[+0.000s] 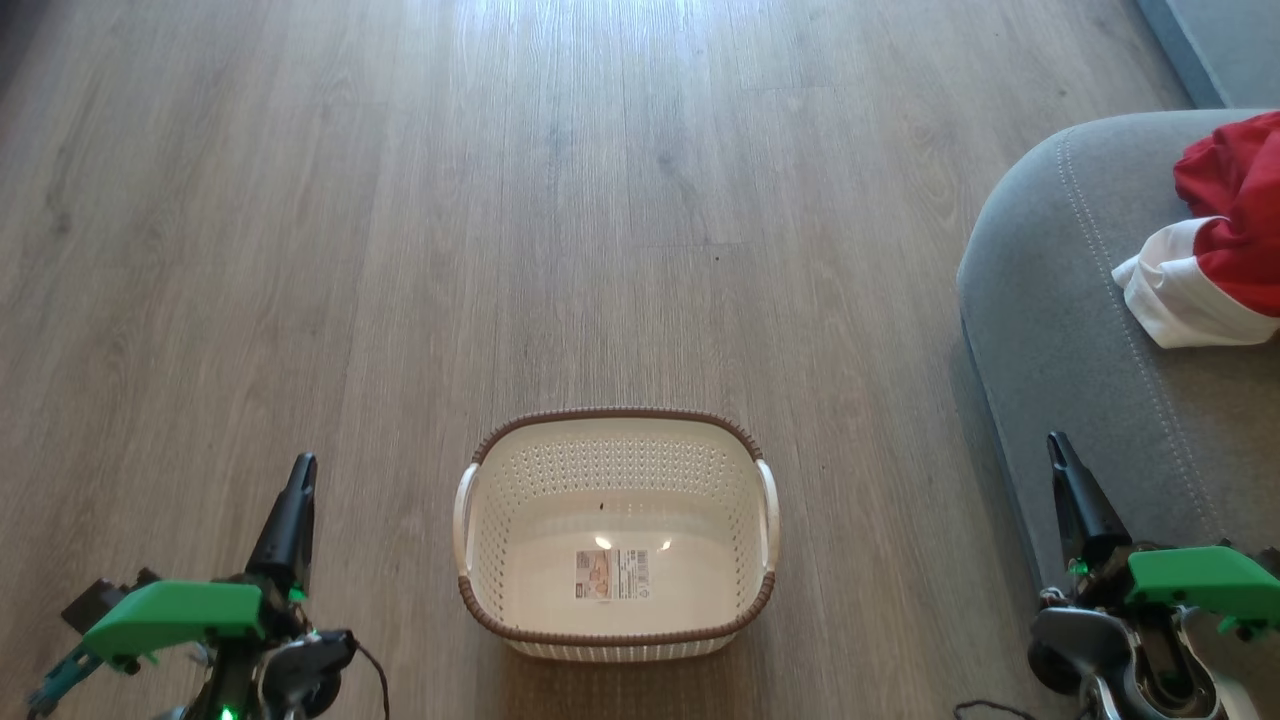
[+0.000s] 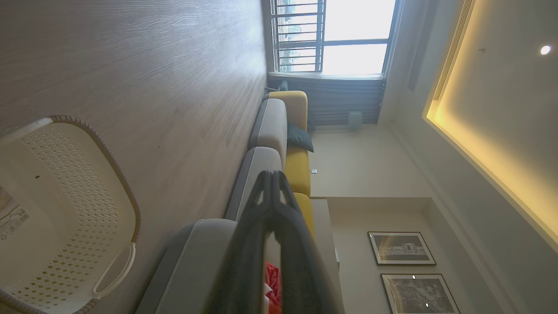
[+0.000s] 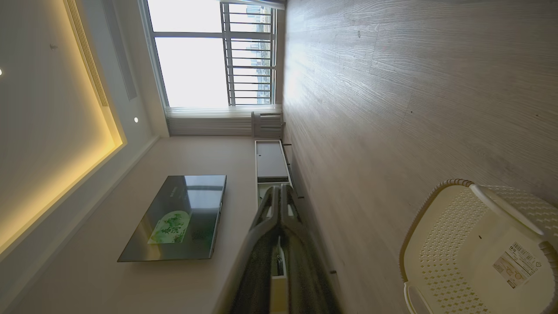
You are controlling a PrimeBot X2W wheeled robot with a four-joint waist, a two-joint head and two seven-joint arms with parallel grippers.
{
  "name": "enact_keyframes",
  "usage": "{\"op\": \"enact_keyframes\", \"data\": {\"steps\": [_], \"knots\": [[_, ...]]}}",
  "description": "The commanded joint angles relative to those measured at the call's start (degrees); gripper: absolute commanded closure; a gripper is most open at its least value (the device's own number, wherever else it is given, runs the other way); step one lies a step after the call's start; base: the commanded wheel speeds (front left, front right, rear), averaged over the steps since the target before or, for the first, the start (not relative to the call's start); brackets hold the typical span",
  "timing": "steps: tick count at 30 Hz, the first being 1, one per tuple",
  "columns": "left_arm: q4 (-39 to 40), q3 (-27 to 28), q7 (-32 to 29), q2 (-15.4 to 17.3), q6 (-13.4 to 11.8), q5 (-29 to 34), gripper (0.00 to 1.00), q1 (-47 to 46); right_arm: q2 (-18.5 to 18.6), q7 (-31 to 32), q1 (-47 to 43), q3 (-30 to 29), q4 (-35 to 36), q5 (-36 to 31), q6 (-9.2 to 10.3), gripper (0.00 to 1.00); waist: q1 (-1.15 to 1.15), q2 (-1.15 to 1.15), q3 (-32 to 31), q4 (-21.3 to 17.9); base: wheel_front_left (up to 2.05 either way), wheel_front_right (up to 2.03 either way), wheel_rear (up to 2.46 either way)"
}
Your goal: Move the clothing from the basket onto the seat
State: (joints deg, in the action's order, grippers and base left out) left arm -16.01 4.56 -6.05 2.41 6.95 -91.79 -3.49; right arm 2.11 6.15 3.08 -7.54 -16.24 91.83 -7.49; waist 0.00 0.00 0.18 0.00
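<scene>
Red-and-white clothing (image 1: pixel 1225 240) lies on the grey sofa cushion (image 1: pixel 1060 300); the empty laundry basket (image 1: pixel 615 465) stands on the wood floor (image 1: pixel 500 200) between the left gripper (image 1: pixel 303 464) and the right gripper (image 1: pixel 1056 444), fingers pressed together.

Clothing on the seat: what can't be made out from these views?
Clothing: head view, cut off by the right edge; garment count unclear. Left wrist view, mostly hidden behind the left hand.
Seat: head view, cut off by the right edge.
Basket: both wrist views, cropped by picture edges.
Label: head view, print too small to read.
</scene>
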Motion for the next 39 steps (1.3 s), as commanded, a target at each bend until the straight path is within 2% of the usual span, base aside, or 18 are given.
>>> {"op": "enact_keyframes", "data": {"steps": [1,39], "knots": [[2.0,2.0,-0.4,0.5,0.5,-0.4,1.0,-2.7,0.8,0.3,3.1,1.0,2.2,0.3,0.0,1.0,0.0,0.0,0.0,0.0,0.0,0.0,0.0],[2.0,2.0,-0.4,0.5,0.5,-0.4,1.0,-2.7,0.8,0.3,3.1,1.0,2.2,0.3,0.0,1.0,0.0,0.0,0.0,0.0,0.0,0.0,0.0]]}}
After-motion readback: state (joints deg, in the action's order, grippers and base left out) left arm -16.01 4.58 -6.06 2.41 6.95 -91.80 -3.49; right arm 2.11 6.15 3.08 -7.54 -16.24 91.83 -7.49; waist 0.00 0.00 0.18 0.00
